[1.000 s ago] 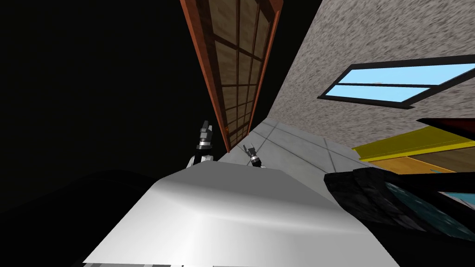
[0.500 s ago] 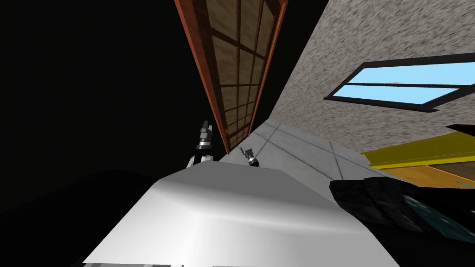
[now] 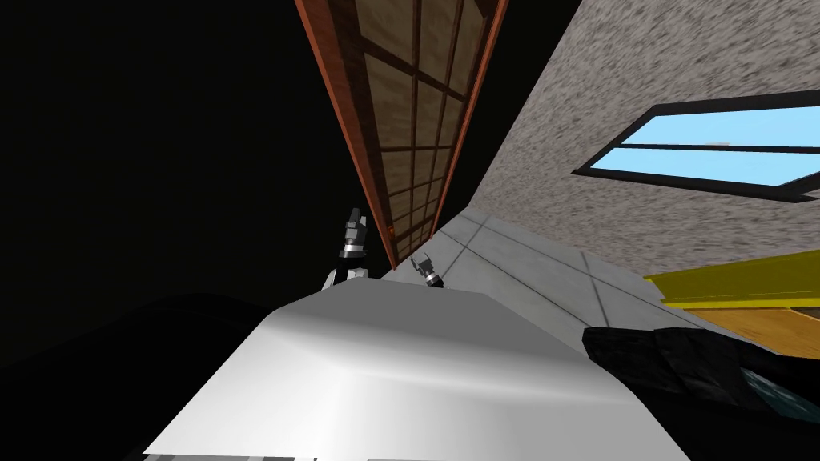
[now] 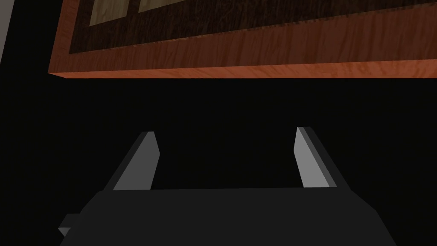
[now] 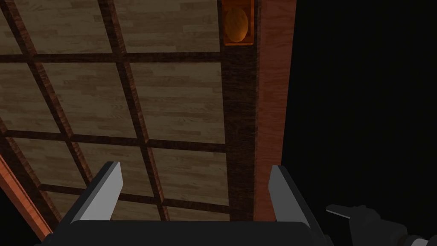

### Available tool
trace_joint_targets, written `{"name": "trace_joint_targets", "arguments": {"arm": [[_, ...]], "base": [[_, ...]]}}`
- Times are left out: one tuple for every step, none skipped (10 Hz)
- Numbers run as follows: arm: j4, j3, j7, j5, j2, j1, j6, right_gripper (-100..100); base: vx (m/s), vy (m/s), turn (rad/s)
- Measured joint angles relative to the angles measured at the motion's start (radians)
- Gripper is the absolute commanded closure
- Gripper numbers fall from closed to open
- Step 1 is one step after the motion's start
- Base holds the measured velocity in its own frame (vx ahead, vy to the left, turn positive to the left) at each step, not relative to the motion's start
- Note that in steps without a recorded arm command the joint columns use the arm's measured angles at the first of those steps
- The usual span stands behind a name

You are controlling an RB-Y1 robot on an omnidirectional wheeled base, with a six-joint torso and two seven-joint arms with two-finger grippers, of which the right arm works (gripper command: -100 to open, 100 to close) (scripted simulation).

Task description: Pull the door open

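- Head view: the door (image 3: 412,128) stands in the middle, seen almost edge-on. It has a red-brown frame, dark bars and tan panes.
- Its long axis runs from just beyond the grippers up to the top edge of the picture. The paned face turns toward the speckled grey wall (image 3: 560,136) on the right, and the narrow red-brown edge turns toward the black area (image 3: 160,144) on the left.
- The left gripper (image 3: 355,216) is raised just beside that narrow edge, on the black side. The right gripper (image 3: 421,261) sits lower, on the paned side, above the grey tiled floor (image 3: 520,268).
- A window (image 3: 713,148) with a dark frame and light blue glass is set in the wall, well apart from the door.
- Left wrist view: the two fingers (image 4: 143,164) stand wide apart with nothing between them, so this pincer is released. The door's red-brown edge lies crosswise beyond the fingertips without touching them, and blackness lies between.
- Right wrist view: these fingers (image 5: 102,192) are also spread and hold nothing. They look straight at the paned face.
- An orange oval handle (image 5: 236,23) sits on the dark bar next to the door's red-brown edge, well beyond the fingertips. The edge runs away from the gripper, with black area beside it.
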Motion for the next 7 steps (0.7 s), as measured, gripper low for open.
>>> {"name": "trace_joint_targets", "arguments": {"arm": [[0.028, 0.003, 0.019, 0.008, 0.007, -0.009, -0.01, -100], [0.037, 0.012, 0.033, 0.02, 0.008, -0.008, -0.015, -100], [0.056, 0.017, 0.048, 0.028, 0.015, -0.015, -0.019, -100], [0.069, 0.02, 0.061, 0.034, 0.019, -0.017, -0.025, -100], [0.097, 0.023, 0.077, 0.041, 0.025, -0.027, -0.035, -100], [0.119, 0.027, 0.096, 0.05, 0.031, -0.031, -0.046, -100], [0.131, 0.036, 0.113, 0.062, 0.039, -0.031, -0.05, -100]], "base": [[0.144, -0.019, 0.103], [0.143, 0.026, 0.076], [0.136, 0.022, 0.036], [0.18, 0.019, 0.094], [0.186, 0.036, 0.124], [0.227, 0.046, 0.125], [0.249, 0.069, 0.112]]}}
